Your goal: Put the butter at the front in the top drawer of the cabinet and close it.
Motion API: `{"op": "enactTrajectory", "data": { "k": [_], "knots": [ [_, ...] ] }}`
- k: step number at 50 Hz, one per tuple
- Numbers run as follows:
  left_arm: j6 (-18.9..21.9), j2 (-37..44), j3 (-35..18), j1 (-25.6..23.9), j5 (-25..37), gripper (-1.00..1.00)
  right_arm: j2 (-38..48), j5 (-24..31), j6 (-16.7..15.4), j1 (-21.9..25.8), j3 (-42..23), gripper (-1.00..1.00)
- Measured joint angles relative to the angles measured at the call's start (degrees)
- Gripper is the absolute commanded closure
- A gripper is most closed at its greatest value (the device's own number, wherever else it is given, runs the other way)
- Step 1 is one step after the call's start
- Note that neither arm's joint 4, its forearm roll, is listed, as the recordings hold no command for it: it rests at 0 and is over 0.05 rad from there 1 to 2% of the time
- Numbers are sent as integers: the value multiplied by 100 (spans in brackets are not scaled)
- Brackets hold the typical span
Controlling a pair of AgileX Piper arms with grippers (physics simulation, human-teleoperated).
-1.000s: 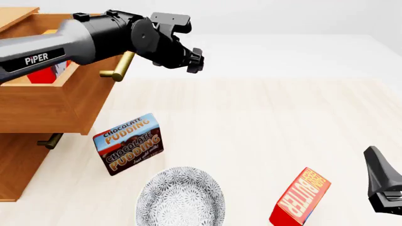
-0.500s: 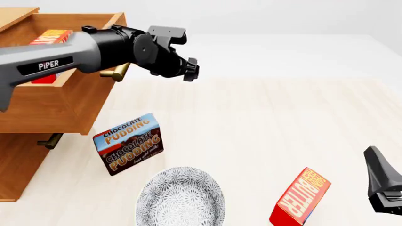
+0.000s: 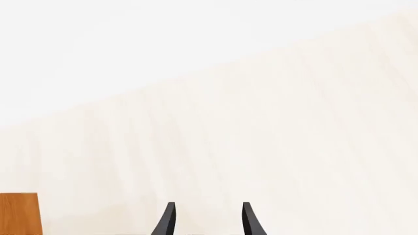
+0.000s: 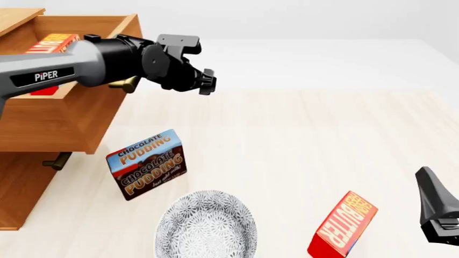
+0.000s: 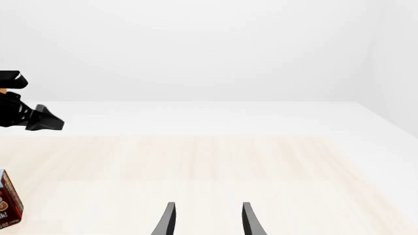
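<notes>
The cabinet (image 4: 18, 193) stands at the left with its top drawer (image 4: 68, 115) pulled open. One red butter carton (image 4: 55, 43) lies inside the drawer. A second butter carton (image 4: 344, 226) stands on the table at the front right. My left arm crosses over the drawer's front, hiding most of its brass handle (image 4: 128, 84). My left gripper (image 4: 206, 83) is just right of that handle, open and empty, as the left wrist view (image 3: 207, 223) shows. My right gripper (image 4: 436, 210) is open and empty, right of the second butter; it also shows in the right wrist view (image 5: 207, 220).
A blue-and-brown chocolate pudding box (image 4: 147, 164) stands in front of the cabinet and shows in the right wrist view (image 5: 8, 205). A patterned grey plate (image 4: 206, 226) lies at the front middle. The lower drawer's handle (image 4: 57, 160) sticks out below the open drawer.
My left arm has swung left toward the cabinet and its gripper has dropped a little. The open drawer's front has shifted slightly inward. The right gripper has not moved.
</notes>
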Motion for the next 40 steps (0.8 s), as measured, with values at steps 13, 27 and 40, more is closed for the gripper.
{"op": "enactTrajectory", "data": {
  "k": [13,27,40],
  "knots": [
    [-28,-78,227,151,-116,-100,0,0,0,0,0,-100],
    [-18,-279,508,364,-194,-100,0,0,0,0,0,-100],
    [28,-497,772,617,-245,-100,1,0,0,0,0,-100]
  ]
}}
